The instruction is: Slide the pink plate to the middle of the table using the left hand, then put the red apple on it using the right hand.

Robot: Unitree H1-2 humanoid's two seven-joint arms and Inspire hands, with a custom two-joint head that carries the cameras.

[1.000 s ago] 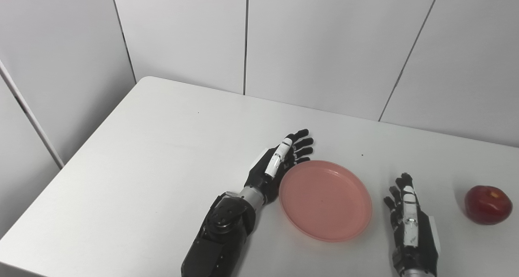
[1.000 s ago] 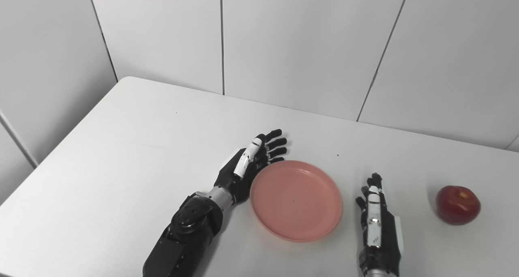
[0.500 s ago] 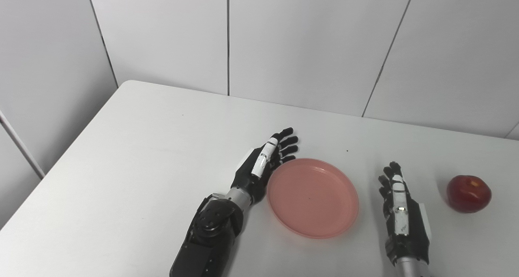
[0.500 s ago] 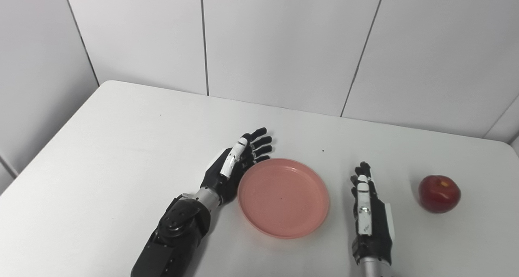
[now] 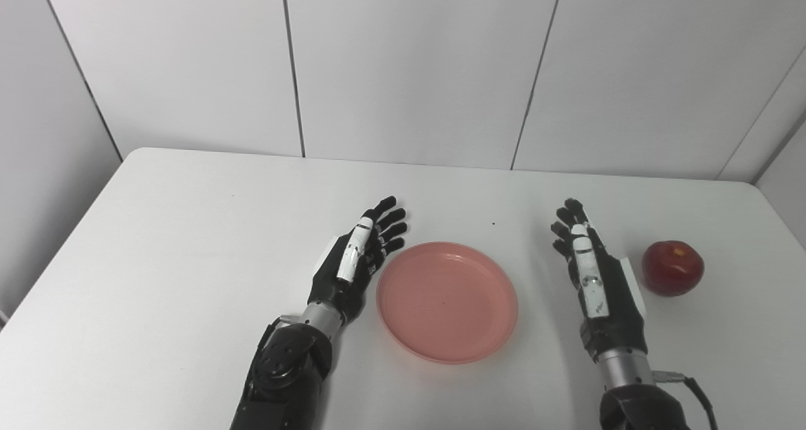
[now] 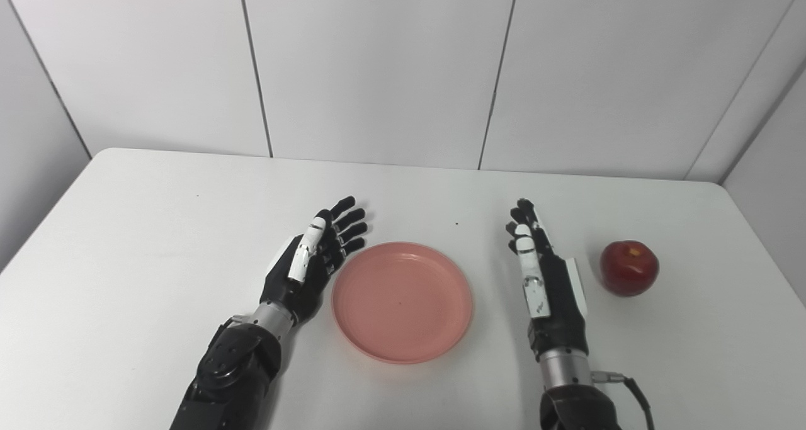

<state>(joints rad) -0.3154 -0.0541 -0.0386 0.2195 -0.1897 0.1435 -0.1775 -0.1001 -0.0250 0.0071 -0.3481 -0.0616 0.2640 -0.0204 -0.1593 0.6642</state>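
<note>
Pink plate (image 5: 447, 301): lies flat and empty on the white worktop (image 5: 189, 241), about midway between its left and right edges, toward the near side
Left robot hand (image 5: 354, 261): just left of the pink plate, set on edge with its palm facing the rim and fingers stretched out and apart, grasping nothing; whether it touches the rim cannot be told
Right robot hand (image 5: 598, 276): right of the pink plate and apart from it, fingers extended, released and holding nothing
Red apple (image 5: 672, 268): sits on the worktop well right of the pink plate, just beyond the right robot hand, not touched by it
Wall panels (image 5: 409, 65): pale, behind the pink plate at the far edge of the worktop
</note>
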